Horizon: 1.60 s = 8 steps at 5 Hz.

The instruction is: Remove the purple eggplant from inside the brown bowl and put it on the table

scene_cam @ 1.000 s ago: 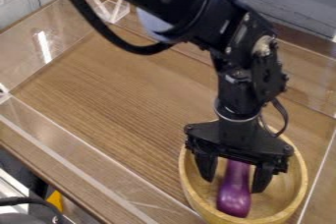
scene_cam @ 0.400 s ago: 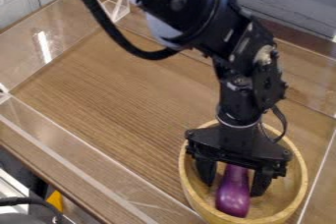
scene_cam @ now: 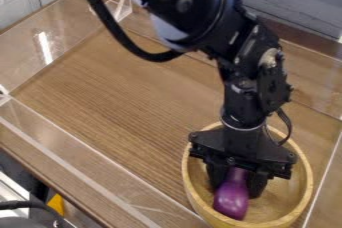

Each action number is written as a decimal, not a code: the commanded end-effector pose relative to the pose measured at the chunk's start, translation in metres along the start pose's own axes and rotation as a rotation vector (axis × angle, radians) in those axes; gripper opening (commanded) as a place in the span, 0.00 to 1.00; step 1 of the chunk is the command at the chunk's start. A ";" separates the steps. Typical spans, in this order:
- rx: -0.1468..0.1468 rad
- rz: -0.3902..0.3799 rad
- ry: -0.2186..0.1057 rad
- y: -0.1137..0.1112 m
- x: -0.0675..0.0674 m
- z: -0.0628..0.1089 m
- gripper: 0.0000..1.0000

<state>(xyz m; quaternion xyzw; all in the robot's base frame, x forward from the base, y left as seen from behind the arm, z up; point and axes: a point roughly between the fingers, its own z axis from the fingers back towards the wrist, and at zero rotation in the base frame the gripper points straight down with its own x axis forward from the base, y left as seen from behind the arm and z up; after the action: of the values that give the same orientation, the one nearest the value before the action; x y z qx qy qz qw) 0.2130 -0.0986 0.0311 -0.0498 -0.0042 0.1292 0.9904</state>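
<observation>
A glossy purple eggplant (scene_cam: 233, 196) lies inside the brown bowl (scene_cam: 198, 200) at the lower right of the table (scene_cam: 120, 92). My gripper (scene_cam: 241, 175) points straight down into the bowl, and its black fingers are shut on the eggplant's upper end. The lower end of the eggplant sticks out toward the bowl's near rim. The black arm reaches in from the upper left and hides the far side of the bowl.
Clear acrylic walls (scene_cam: 54, 32) stand round the tabletop's edges. Open wood-grain surface stretches to the left and behind the bowl. The near wall runs diagonally along the lower left.
The fingers, which stood wide on either side of the eggplant, have come together on it. The arm has stayed in place over the bowl.
</observation>
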 end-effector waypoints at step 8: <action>-0.022 0.066 -0.064 0.009 0.020 0.043 0.00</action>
<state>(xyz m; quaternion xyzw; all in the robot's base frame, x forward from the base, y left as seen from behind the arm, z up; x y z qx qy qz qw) 0.2186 -0.0809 0.0560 -0.0415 -0.0017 0.1614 0.9860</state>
